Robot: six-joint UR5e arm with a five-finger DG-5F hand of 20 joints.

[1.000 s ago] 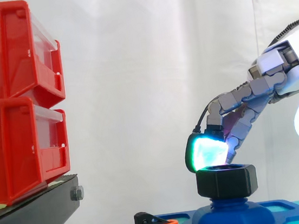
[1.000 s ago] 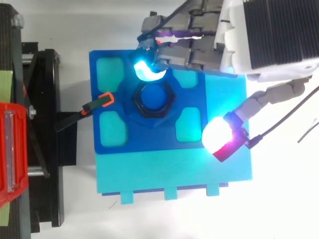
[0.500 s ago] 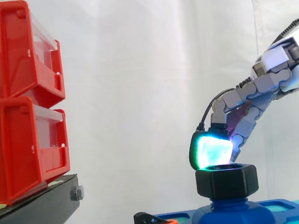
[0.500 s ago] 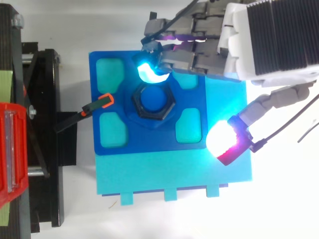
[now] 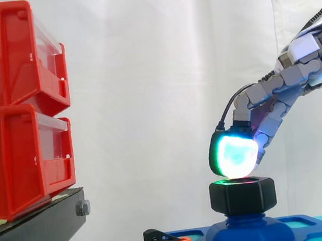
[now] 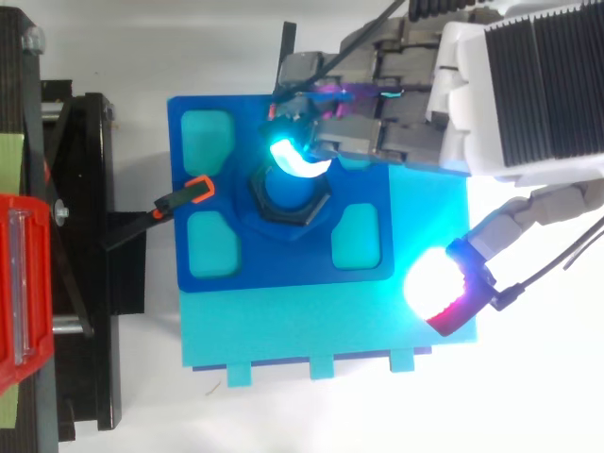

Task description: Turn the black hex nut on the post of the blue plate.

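The hex nut [image 5: 243, 195] sits on the post [image 6: 284, 194] of the plate [image 6: 217, 257], just under the fingertips [image 5: 234, 155] of the hand [image 5: 288, 78]. Two stacked bins [image 5: 13, 109] rest on a stand [image 5: 39, 229] well beyond the fingertips.

Hand [image 6: 451, 94]: white shell, grey segmented fingers, lit pads.
White moulded housing [image 6: 457, 57] with a black ribbed panel [image 6: 538, 85] across its back, as seen from above. Fingers [image 5: 274, 85] are built of blocky grey segments, darker at the hinges, with a magenta sheen on the inner faces. Fingertip pads [image 5: 234, 155] are thick, rounded and black-backed; the one seen from the side glows cyan-white with a green edge. Thumb pad [image 6: 436, 283] glows white with a red-magenta rim.
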